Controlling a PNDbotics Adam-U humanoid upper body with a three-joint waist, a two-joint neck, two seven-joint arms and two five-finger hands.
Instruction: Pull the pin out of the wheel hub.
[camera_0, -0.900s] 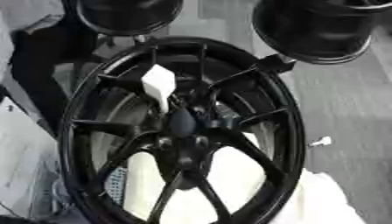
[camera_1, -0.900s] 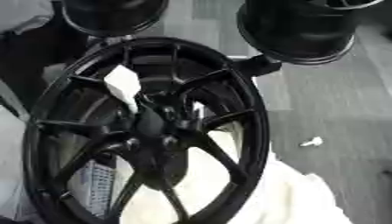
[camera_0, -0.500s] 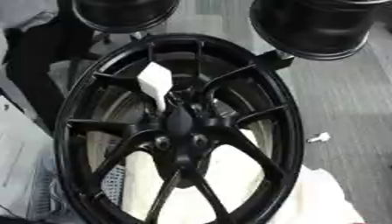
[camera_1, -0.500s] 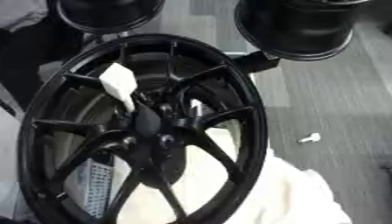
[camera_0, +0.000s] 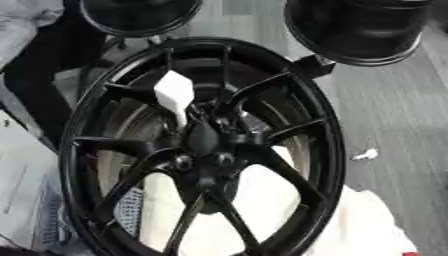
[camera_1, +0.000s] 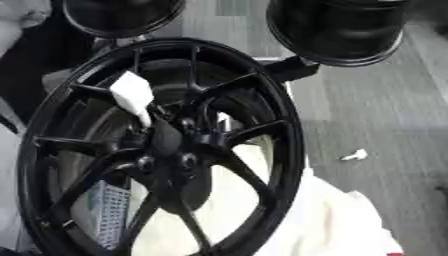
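One black wheel hub (camera_0: 203, 145) stands on edge, filling the middle; a white tag (camera_0: 175, 91) hangs by its centre, and a small white pin lies on the floor at right. Neither robot hand shows, so their state cannot be told; reaching in looks like the step pending

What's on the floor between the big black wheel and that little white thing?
Nothing: between the wheel rim and the small white piece there is only bare grey floor. The right eye view shows it best.
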